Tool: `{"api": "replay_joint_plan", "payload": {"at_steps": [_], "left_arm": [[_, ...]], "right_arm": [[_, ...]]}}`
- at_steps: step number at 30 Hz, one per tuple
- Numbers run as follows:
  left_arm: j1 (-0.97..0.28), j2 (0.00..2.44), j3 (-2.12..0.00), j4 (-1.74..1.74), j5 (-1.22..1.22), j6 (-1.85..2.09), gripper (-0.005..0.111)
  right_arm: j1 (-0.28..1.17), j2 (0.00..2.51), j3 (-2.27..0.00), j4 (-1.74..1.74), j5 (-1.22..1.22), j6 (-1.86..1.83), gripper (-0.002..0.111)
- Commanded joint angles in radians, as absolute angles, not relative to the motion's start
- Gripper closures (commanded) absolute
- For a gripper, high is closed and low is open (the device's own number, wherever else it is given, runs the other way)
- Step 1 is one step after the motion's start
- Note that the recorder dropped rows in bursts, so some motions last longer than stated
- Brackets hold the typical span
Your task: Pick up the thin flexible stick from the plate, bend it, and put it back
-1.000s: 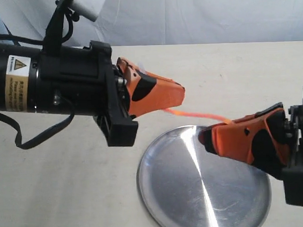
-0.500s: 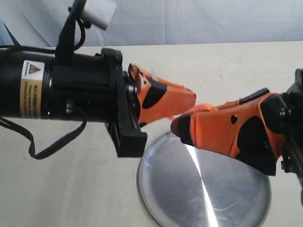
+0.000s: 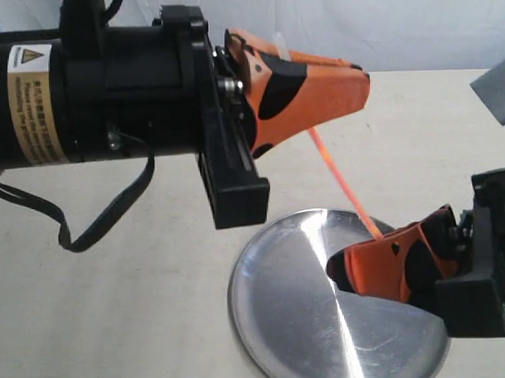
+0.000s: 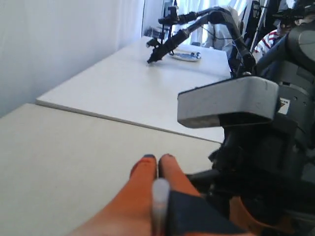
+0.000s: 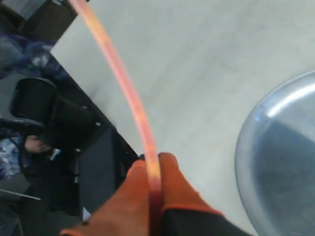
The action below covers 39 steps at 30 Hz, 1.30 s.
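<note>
The thin flexible stick (image 3: pixel 344 184), red-orange, slants steeply down from my left gripper (image 3: pixel 361 84) to my right gripper (image 3: pixel 337 274), held at both ends. The left gripper is raised high and is shut on the stick; a whitish tip (image 4: pixel 160 196) pokes out behind its closed fingers (image 4: pixel 147 169). In the right wrist view the stick (image 5: pixel 125 93) curves away in an arc from my right gripper (image 5: pixel 153 160), which is shut on it. The right gripper hangs well above the far right part of the shiny silver plate (image 3: pixel 282 321), whose rim (image 5: pixel 246 147) also appears in the right wrist view.
A black cable loop (image 3: pixel 72 237) hangs under the left arm, above the cream table (image 3: pixel 116 310). The table edge (image 5: pixel 78 78) drops off to dark chairs (image 5: pixel 44 123). Another table with another robot arm (image 4: pixel 172 42) stands beyond. A grey camera housing (image 4: pixel 226 101) sits close to the left gripper.
The two grippers were close together half a second ago. The left one has since risen and the right one has moved down a little, so the stick now runs steeply between them.
</note>
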<state>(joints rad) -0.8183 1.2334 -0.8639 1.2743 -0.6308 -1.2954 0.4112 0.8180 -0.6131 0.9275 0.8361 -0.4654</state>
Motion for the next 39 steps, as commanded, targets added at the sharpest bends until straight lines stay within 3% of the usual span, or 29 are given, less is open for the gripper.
{"api": "replay_joint_plan", "payload": {"at_steps": [1,10,17,19,23,30,39], "left_arm": [[-0.823,1.235,-0.879,1.212,-0.597,-1.197,0.107],[-0.823,1.244,-0.877,1.415,-0.391,-1.331,0.107],[-0.823,1.242,-0.877,1.414,-0.43,-1.335,0.107],[-0.823,1.242,-0.877,1.414,-0.43,-1.342,0.107],[-0.823,1.242,-0.879,1.414,-0.43,-1.348,0.107],[-0.823,1.242,-0.879,1.404,-0.433,-1.348,0.107],[-0.823,1.244,-0.875,1.518,-0.455,-1.353,0.107]], "right_arm": [[0.408,0.843,-0.613,1.194,0.862,-0.714,0.109],[0.408,0.832,-0.613,1.18,0.854,-0.833,0.107],[0.408,0.832,-0.613,1.019,0.815,-0.685,0.063],[0.408,0.832,-0.613,0.971,0.813,-0.636,0.059],[0.408,0.832,-0.613,0.932,0.838,-0.609,0.069],[0.408,0.832,-0.613,0.93,0.863,-0.609,0.108],[0.408,0.771,-0.637,1.03,0.826,-0.682,0.109]]}}
